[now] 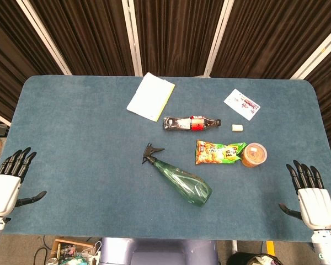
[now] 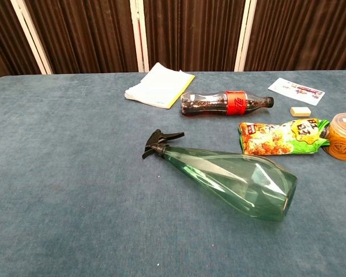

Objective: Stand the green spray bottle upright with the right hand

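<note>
In the head view, the translucent green plastic spray bottle (image 1: pixel 182 179) lies on its side near the middle of the blue felt-like table (image 1: pixel 71 143), its black trigger nozzle toward the left and its wide flat base toward the near right. Beyond it a dark cola bottle with a red label (image 1: pixel 191 123) also lies flat, with a small pale eraser-like block (image 1: pixel 238 127) just off its cap. To the right sit a crinkled orange-and-green snack packet (image 1: pixel 219 152) and, touching its end, a round orange tub (image 1: pixel 254 154). A white-and-yellow notepad (image 1: pixel 150 96) and a printed white card (image 1: pixel 241 104) lie farther back. The left hand (image 1: pixel 5 185) and right hand (image 1: pixel 311 199), black-fingered with white backs, hover above the table's near corners, fingers spread, holding nothing, well apart from the bottle.

In the chest view, the spray bottle (image 2: pixel 230 176) shows a smooth, cone-shaped body with faceted sides, tapering to the nozzle. The cola bottle (image 2: pixel 225 103), packet (image 2: pixel 279 137), tub (image 2: pixel 342 137), notepad (image 2: pixel 160 86), block (image 2: pixel 300 111) and card (image 2: pixel 297 90) lie behind it. Neither hand appears here.
</note>
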`<state>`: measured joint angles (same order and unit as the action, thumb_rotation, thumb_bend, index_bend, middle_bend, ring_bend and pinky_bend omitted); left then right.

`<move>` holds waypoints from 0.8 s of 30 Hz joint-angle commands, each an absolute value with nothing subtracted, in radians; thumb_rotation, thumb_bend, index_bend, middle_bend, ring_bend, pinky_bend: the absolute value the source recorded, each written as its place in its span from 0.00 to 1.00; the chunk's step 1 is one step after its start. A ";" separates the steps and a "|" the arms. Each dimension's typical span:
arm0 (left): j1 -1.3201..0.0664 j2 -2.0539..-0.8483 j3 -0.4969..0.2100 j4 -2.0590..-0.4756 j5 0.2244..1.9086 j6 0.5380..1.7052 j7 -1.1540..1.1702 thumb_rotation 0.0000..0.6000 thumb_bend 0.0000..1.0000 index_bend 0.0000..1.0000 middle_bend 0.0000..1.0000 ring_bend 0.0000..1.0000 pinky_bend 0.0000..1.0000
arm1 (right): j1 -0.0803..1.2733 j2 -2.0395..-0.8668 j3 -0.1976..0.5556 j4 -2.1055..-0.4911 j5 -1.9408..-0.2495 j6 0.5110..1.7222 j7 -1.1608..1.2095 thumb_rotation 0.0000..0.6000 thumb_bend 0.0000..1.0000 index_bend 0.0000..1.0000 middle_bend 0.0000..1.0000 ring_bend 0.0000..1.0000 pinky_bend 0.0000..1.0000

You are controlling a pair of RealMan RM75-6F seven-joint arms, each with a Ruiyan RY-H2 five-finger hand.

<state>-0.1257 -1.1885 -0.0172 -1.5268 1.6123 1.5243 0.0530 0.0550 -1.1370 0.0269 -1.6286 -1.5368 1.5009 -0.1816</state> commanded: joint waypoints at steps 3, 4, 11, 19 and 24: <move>-0.125 -1.183 -0.021 -1.532 1.594 1.515 0.051 1.00 0.04 0.00 0.00 0.00 0.13 | 0.051 -1.133 0.033 -1.634 -1.525 1.505 -0.184 1.00 0.13 0.00 0.00 0.00 0.01; -0.126 -1.184 -0.022 -1.532 1.593 1.514 0.052 1.00 0.04 0.00 0.00 0.00 0.13 | 0.050 -1.133 0.033 -1.636 -1.524 1.505 -0.183 1.00 0.13 0.00 0.00 0.00 0.01; -0.126 -1.178 -0.027 -1.560 1.619 1.543 0.071 1.00 0.04 0.00 0.00 0.00 0.13 | 0.043 -1.143 0.027 -1.670 -1.560 1.535 -0.202 1.00 0.13 0.00 0.00 0.00 0.00; -0.134 -1.138 -0.030 -1.633 1.632 1.543 0.068 1.00 0.04 0.00 0.00 0.00 0.13 | 0.135 -1.107 0.051 -1.915 -1.598 1.418 -0.495 1.00 0.13 0.00 0.00 0.00 0.00; -0.124 -1.135 -0.029 -1.623 1.640 1.566 0.047 1.00 0.04 0.00 0.00 0.00 0.13 | 0.239 -1.168 0.080 -1.976 -1.561 1.263 -0.492 1.00 0.13 0.00 0.00 0.00 0.00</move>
